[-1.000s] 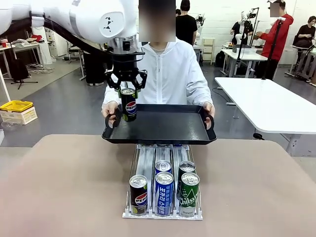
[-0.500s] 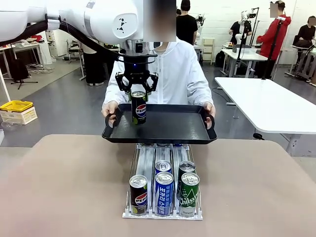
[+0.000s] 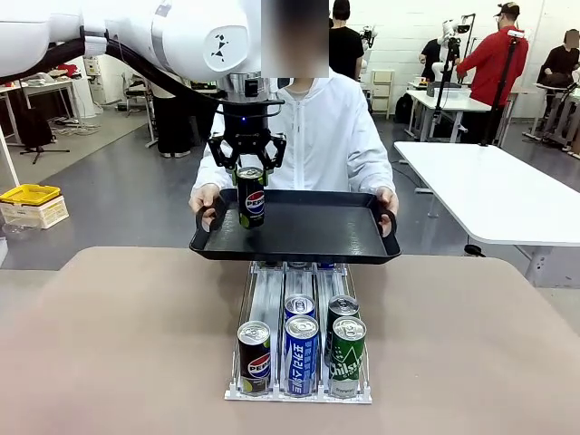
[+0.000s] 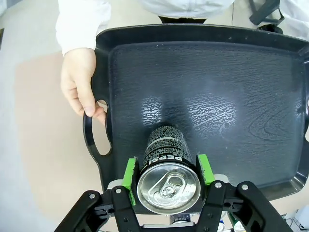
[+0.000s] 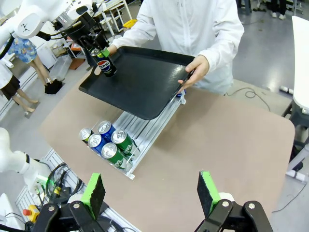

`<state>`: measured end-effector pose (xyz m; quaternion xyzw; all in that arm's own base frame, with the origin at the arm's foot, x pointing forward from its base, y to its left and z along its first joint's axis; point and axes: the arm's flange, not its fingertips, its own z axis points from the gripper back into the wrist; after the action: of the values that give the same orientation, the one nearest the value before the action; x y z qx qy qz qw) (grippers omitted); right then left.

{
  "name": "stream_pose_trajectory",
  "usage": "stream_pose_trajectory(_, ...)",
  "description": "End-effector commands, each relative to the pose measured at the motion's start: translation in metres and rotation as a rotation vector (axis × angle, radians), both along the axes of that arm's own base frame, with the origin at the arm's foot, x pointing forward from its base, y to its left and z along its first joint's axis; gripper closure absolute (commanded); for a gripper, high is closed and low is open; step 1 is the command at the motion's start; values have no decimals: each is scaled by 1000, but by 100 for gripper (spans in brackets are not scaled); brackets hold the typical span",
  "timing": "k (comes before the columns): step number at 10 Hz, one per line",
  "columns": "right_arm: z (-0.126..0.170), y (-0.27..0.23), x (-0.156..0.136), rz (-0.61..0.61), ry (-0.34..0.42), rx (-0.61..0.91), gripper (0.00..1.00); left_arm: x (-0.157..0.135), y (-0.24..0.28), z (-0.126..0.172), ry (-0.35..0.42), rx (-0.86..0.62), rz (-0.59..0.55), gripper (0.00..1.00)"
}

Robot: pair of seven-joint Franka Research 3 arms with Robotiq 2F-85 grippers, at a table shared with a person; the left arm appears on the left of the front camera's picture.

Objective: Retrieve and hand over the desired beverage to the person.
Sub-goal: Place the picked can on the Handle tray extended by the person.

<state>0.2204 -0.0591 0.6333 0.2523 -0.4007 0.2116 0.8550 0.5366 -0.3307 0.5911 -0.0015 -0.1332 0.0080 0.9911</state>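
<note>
A black Pepsi can (image 3: pixel 251 197) stands upright over the left part of a black tray (image 3: pixel 308 237), with my left gripper (image 3: pixel 251 172) shut on it from above. I cannot tell whether the can's base touches the tray floor. In the left wrist view the green pads (image 4: pixel 129 173) press both sides of the can (image 4: pixel 168 180). The person (image 3: pixel 313 127), in a white zip jacket, holds the tray by both handles above the table's far edge. My right gripper (image 5: pixel 151 193) is open, with nothing between its fingers, high above the near table.
A can rack (image 3: pixel 263 290) sits mid-table below the tray, with black Pepsi, blue and green cans (image 3: pixel 301 349) at its front. The person's hand (image 4: pixel 79 84) grips the tray handle close to the held can. A white table (image 3: pixel 498 190) stands to the right.
My left gripper carried the Pepsi can rightward, further in over the tray's left part. The tray shifted a little to the right. The right gripper stays open.
</note>
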Motion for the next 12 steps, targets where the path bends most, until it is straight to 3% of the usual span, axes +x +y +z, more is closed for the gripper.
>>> stream_pose_trajectory(1,0,0,1,26,-4,14,0,3,5,-2,25,-16,-1,41)
stream_pose_trajectory(7,0,0,1,26,-4,14,0,12,0,-15,71,0,-48,41)
stream_pose_trajectory(8,0,0,1,26,-4,14,0,12,-1,-15,68,-1,-55,7)
stream_pose_trajectory(9,0,0,1,26,-4,14,0,12,-2,-13,62,-9,-65,0)
stream_pose_trajectory(12,0,0,1,26,-4,14,0,9,-2,-10,54,-5,-75,0)
